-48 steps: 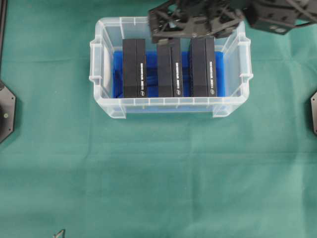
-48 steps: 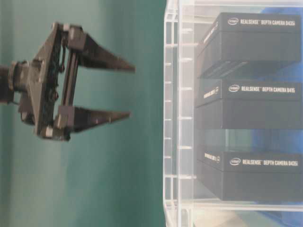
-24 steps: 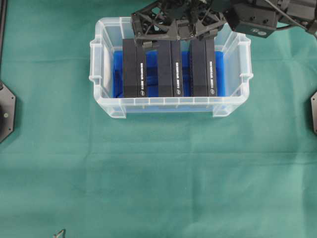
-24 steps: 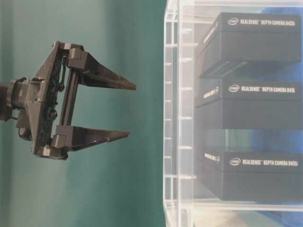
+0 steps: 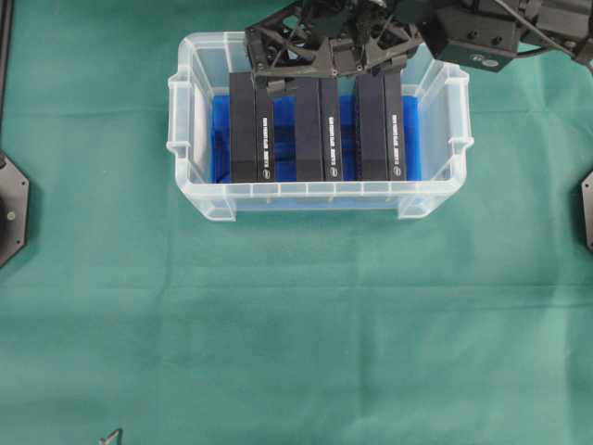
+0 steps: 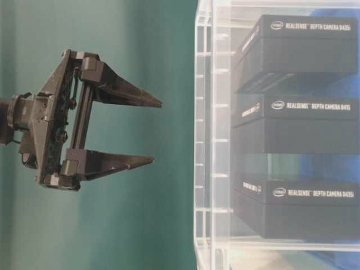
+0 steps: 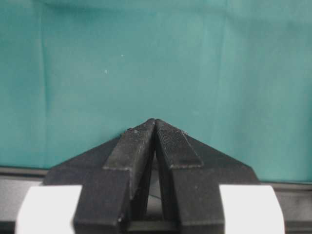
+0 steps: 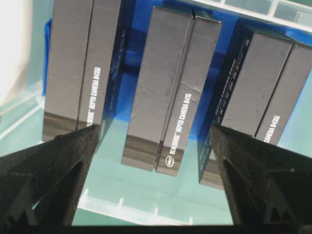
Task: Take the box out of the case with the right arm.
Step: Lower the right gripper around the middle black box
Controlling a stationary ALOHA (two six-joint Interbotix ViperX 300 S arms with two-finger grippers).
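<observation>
I am in the approach: my right hand (image 5: 320, 57) hangs wide open over the far rim of the case (image 5: 185, 139), straddling the middle box (image 8: 168, 92), which stands untouched inside. Next I judge I must descend and close on it.

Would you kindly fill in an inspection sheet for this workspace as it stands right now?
Surface: green cloth, flat, a few creases.
Job's things: clear case with blue lining holds three black boxes standing side by side, left box, middle box, right box; none lifted.
Clutter: a small grey object at the cloth's near edge, too small to identify.
End effectors: right end effector open, above the case, fingers either side of the middle box, touching nothing; left end effector shut, empty, over bare cloth.
Cables: a dark cable by the right arm.
Surroundings: black fixtures at both cloth edges.
</observation>
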